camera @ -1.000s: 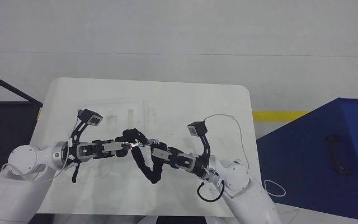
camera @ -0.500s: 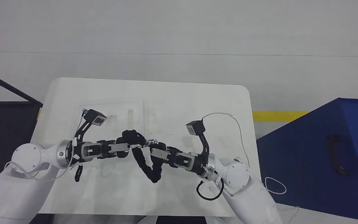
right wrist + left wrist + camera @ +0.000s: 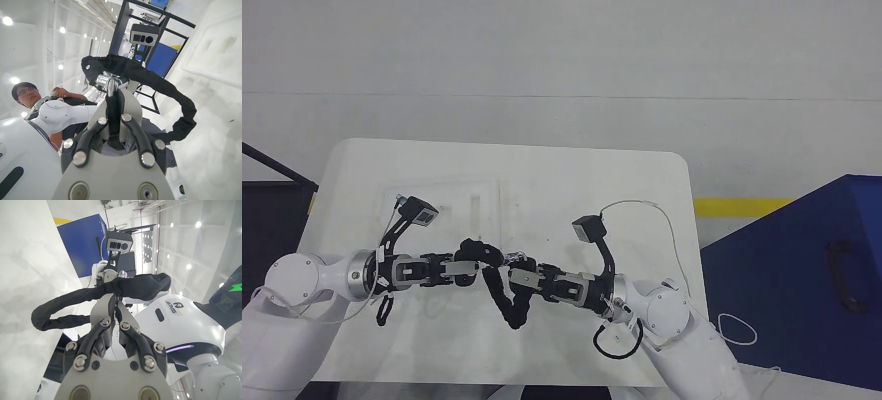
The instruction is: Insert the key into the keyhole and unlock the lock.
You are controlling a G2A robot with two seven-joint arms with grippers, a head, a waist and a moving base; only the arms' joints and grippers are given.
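Top view: left hand (image 3: pixel 482 268) clamps the key and right hand (image 3: pixel 512 270) the lock (image 3: pixel 504 308), held span running left-right.

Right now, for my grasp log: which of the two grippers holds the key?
The left gripper: its fingers are shut on the key, silver tip at the lock; the right gripper clamps the lock's black sleeve instead.

White table (image 3: pixel 642 200) — w/ foam tray (image 3: pixel 474 190)

Gripping the key and the fabric-sleeved chain lock (image 3: pixel 506 304) between them, the left gripper (image 3: pixel 485 270) and right gripper (image 3: pixel 513 273) have drawn slightly toward the table's (image 3: pixel 642 200) near edge, the left wrist sliding rightward and the hanging loop swinging left.
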